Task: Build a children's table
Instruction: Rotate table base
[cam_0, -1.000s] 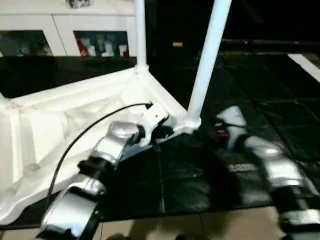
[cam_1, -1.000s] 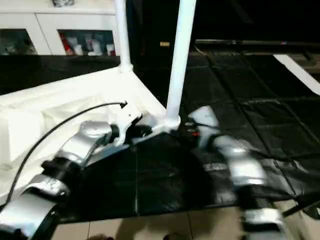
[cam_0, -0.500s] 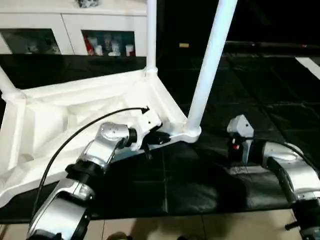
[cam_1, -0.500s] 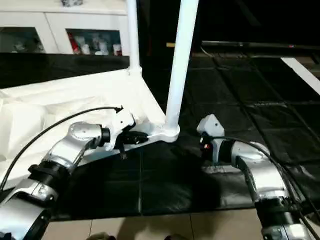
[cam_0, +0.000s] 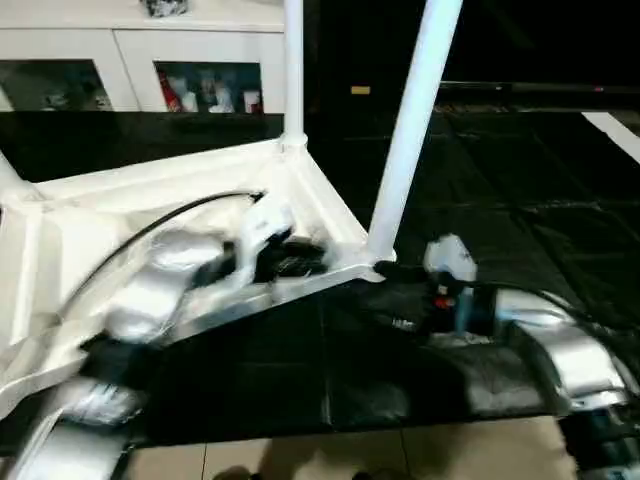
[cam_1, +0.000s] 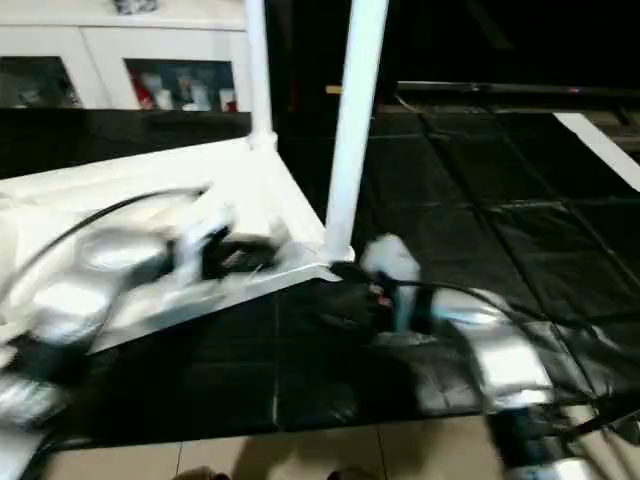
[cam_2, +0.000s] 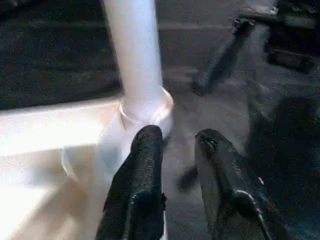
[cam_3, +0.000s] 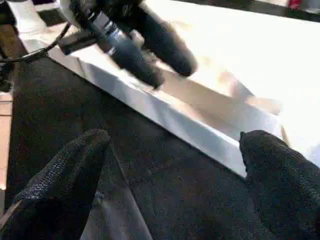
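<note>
Left gripper (cam_2: 175, 150) jaws slightly parted, gripping nothing, tips just beside the corner socket (cam_2: 145, 112) where a white leg (cam_2: 134, 55) stands upright; right gripper (cam_3: 172, 150) jaws spread wide, empty, hovering over the black worktable mat (cam_3: 150, 180) near the tabletop's rim (cam_3: 165, 117), facing the left gripper's fingers (cam_3: 150, 42). Children's table (cam_0: 180, 200) lies upside down on the mat, ribbed underside up, two legs upright in the corner sockets by the grippers, near one (cam_0: 410, 130) and far one (cam_0: 292, 70), a third leg stub at the left edge (cam_0: 10, 180). White cabinet (cam_0: 130, 60) behind, glass doors showing small red and white items (cam_0: 205, 95), too blurred to identify; no writing can be read anywhere
</note>
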